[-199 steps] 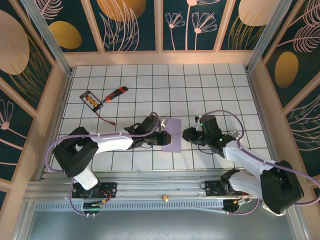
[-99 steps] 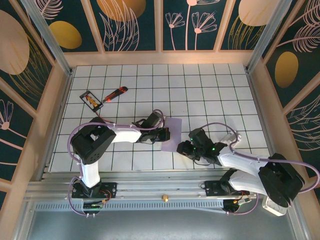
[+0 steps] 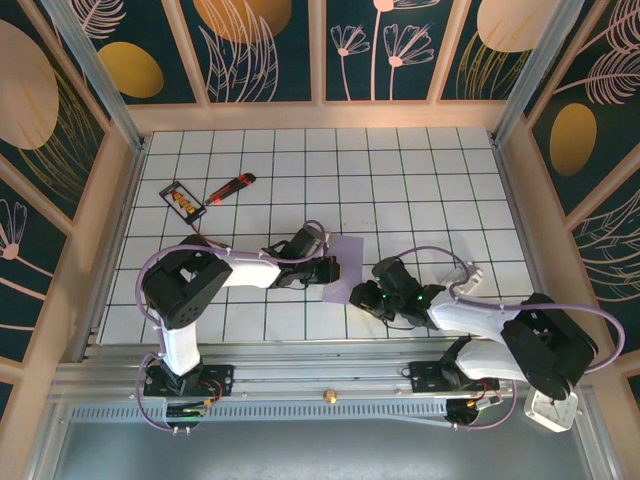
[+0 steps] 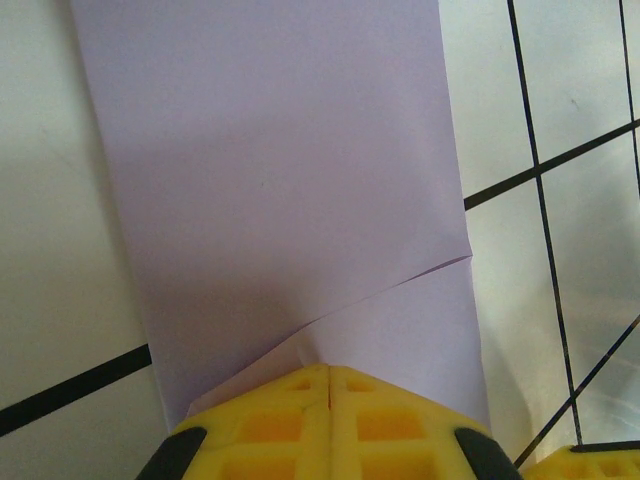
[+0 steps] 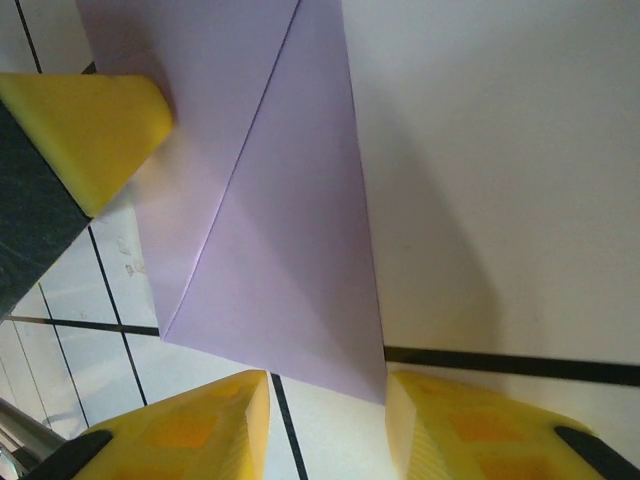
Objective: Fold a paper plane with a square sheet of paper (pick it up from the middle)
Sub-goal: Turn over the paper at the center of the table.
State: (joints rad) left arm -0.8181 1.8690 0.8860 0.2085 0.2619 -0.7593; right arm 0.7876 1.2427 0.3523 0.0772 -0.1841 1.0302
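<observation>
The pale lavender sheet of paper point(image 3: 348, 248) lies folded on the gridded table near the middle. In the left wrist view the paper point(image 4: 280, 180) shows a slanted flap edge. My left gripper point(image 3: 331, 270) is shut, its yellow fingertips point(image 4: 300, 395) closed together and pressing on the paper's left side, about midway along. My right gripper point(image 3: 358, 293) is open at the paper's near right corner. In the right wrist view the paper point(image 5: 290, 230) has a diagonal crease, and its corner points into the gap of the right gripper point(image 5: 328, 420), close to one finger point(image 5: 470, 425).
A red-orange utility knife point(image 3: 230, 187) and a small black-framed card point(image 3: 182, 199) lie at the back left. A thin cable point(image 3: 210, 240) trails on the table behind my left arm. Wooden walls point(image 3: 520, 200) box in the table.
My left arm has moved right at the elbow, its shut gripper staying on the paper. My right gripper has moved nearer and left, to the paper's corner, and opened.
</observation>
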